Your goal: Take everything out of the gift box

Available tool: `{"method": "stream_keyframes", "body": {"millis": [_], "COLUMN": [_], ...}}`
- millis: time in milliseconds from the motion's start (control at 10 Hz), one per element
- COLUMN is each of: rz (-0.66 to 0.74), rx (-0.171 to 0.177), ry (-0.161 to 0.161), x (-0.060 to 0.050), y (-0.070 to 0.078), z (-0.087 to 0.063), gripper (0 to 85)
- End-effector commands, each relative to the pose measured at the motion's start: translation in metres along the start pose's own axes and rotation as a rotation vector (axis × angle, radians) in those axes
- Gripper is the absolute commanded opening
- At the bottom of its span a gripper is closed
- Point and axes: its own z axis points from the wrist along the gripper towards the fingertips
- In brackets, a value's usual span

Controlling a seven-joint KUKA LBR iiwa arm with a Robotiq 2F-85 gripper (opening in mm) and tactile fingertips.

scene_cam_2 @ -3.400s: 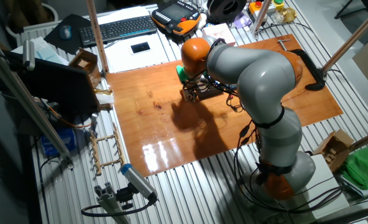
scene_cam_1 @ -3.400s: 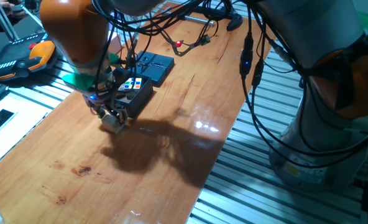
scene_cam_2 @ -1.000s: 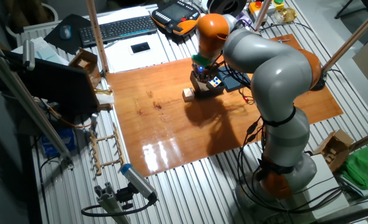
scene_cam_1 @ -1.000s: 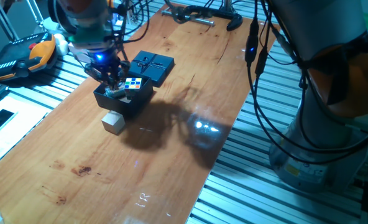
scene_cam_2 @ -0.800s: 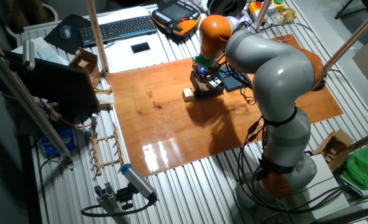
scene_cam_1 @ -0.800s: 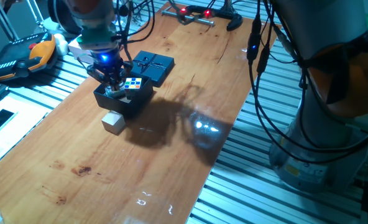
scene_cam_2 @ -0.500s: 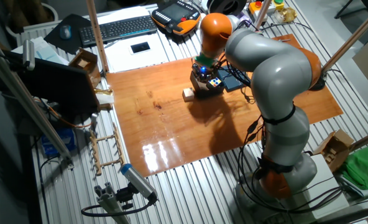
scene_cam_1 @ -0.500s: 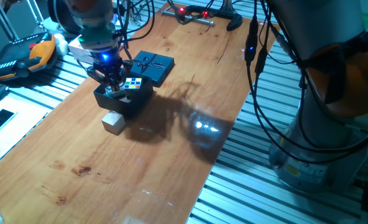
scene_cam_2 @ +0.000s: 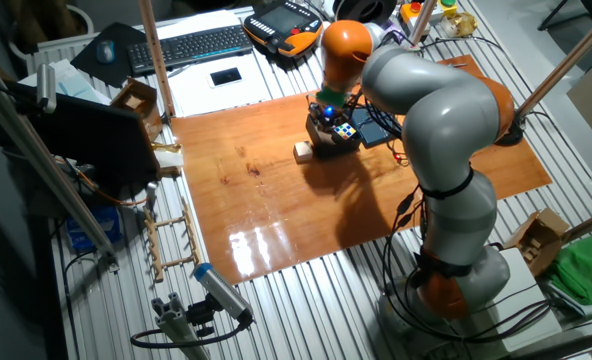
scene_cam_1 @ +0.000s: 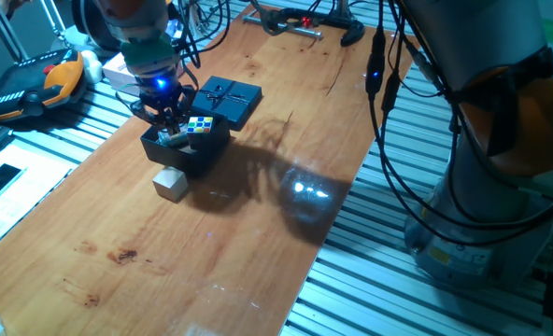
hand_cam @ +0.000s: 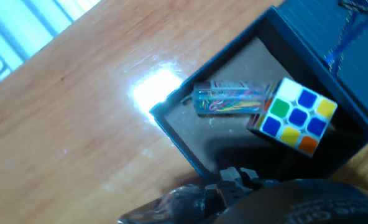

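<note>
While the gripper [scene_cam_1: 169,126] hovers over the open gift box [scene_cam_1: 186,147], whether its jaws are open cannot be told. Inside lie a puzzle cube [hand_cam: 293,116] and a clear case of coloured clips [hand_cam: 226,98]; a beige cube [scene_cam_1: 172,182] sits on the counter [scene_cam_1: 258,215] just beside the box.

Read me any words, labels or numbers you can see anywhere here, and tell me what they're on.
None can be read.
The puzzle cube in the gift box shows only coloured stickers.
The clear little case beside it: no legible print.
The keyboard: keys too small to read.

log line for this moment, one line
claw: over gift box, state unclear | beige cube: out, on table | puzzle cube: in box | clear piece: in box
</note>
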Motion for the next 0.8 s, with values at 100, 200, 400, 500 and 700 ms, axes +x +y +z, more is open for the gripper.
{"method": "stream_keyframes", "body": {"millis": [100,200,400,500,700], "rz": [-0.769,-0.788,-0.817,-0.826,-0.836], "rx": [-0.009,-0.003,-0.001,0.002,0.001], "ry": [-0.005,-0.006,-0.008,-0.01,-0.013], "x": [-0.003,-0.005,-0.008,-0.01,-0.014], "y": [-0.002,-0.002,-0.004,-0.004,-0.004], "z": [0.001,0.001,0.003,0.005,0.008], "gripper": [0.7,0.7,0.7,0.7,0.7]}}
